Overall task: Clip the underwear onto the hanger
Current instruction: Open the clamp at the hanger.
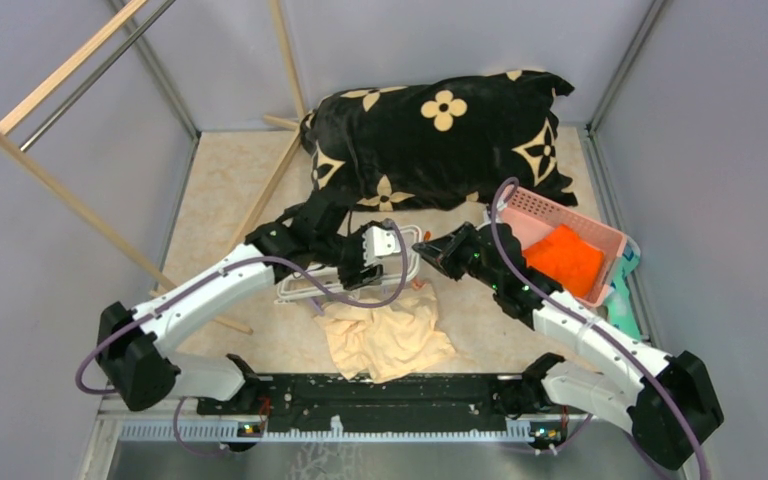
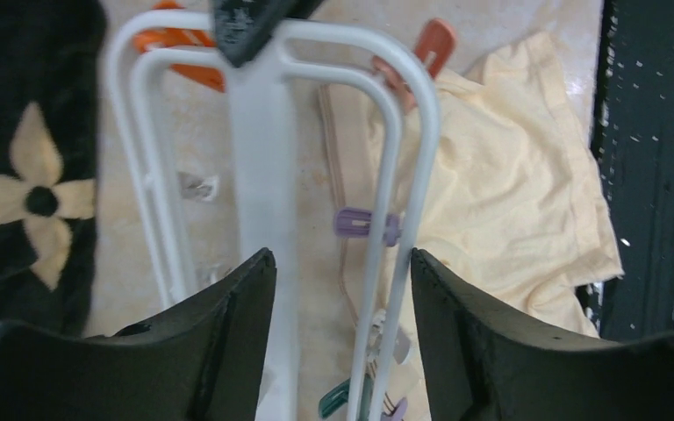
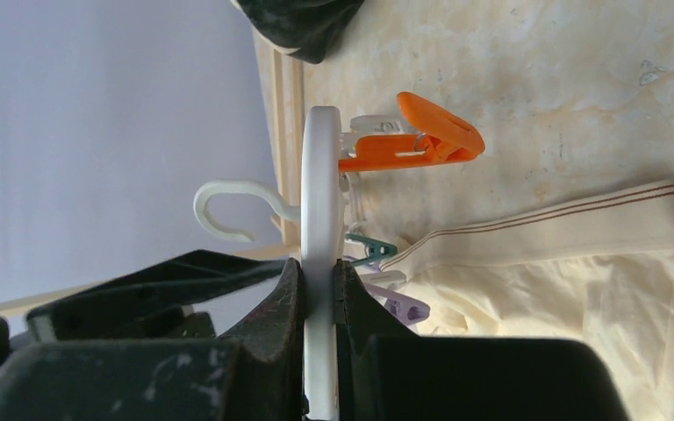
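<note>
Pinching white plastic rectangular drying hanger (image 3: 323, 167) edge-on: right gripper (image 3: 321, 267). Left gripper (image 2: 340, 263) spread over its frame; cream fabric underwear (image 2: 509, 184) just beside it.

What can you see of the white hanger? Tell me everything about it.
The hanger is a white plastic frame of rounded rails with a central bar and a curved hook. Small clips hang from it, among them an orange clip, a teal clip and a purple clip. The right gripper is clamped on its rim; the open left gripper hovers over its rails. It lies partly over the cream underwear.
</note>
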